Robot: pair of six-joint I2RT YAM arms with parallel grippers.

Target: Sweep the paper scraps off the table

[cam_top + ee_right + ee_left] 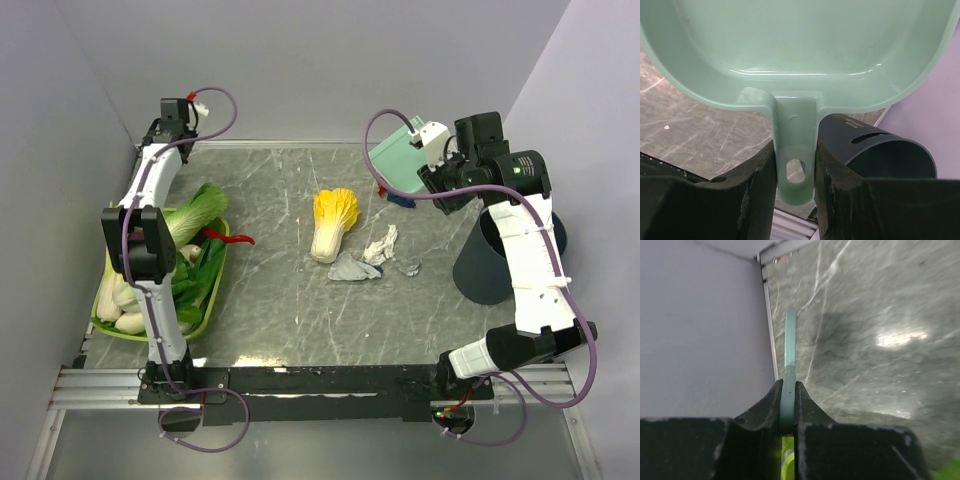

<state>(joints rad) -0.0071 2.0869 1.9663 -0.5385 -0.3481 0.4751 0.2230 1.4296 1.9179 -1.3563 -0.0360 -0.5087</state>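
Your right tool (795,152) clamps the handle of the dustpan (790,50); your left tool (788,390) pinches a thin green strip (790,340), edge-on and unidentifiable.

Grey-green white-veined table (280,300); mint-green dustpan (790,50), teal strip (790,350)

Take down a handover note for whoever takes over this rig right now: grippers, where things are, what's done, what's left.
The left gripper is shut on a slim pale green tool over the far left corner of the dark marble table.
The right gripper is shut on the handle of the pale green plastic dustpan, raised beside the dark round bin.
The crumpled white and grey paper scraps lie right of the yellow-white napa cabbage.
Done: tools gripped.
Left: all sweeping.
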